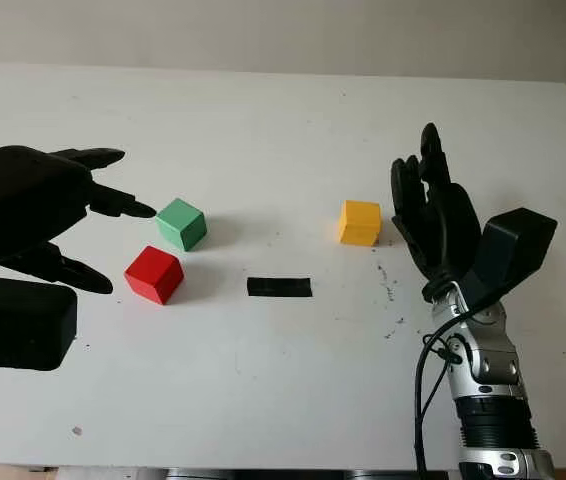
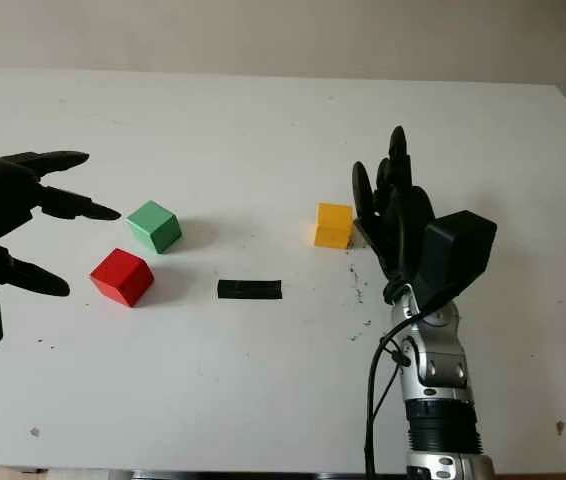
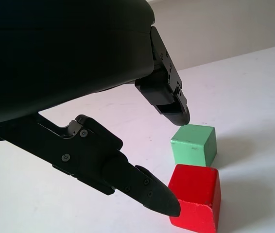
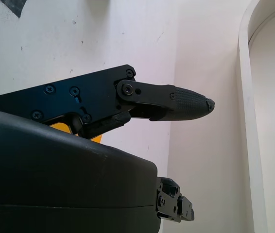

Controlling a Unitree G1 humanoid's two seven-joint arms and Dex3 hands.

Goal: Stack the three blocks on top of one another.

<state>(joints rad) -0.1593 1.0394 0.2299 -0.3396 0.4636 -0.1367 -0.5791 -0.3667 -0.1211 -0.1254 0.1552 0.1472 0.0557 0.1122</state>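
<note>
A lab-type test setup is being shown: a bare white table (image 1: 283, 110) marked with a black tape strip (image 1: 279, 287), set against a plain beige wall (image 1: 283, 30).

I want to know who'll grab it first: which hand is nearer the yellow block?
Right. The right hand, open, stands just beside the yellow block on its outer side. The left hand, open, is across the table by the green block and red block.
</note>
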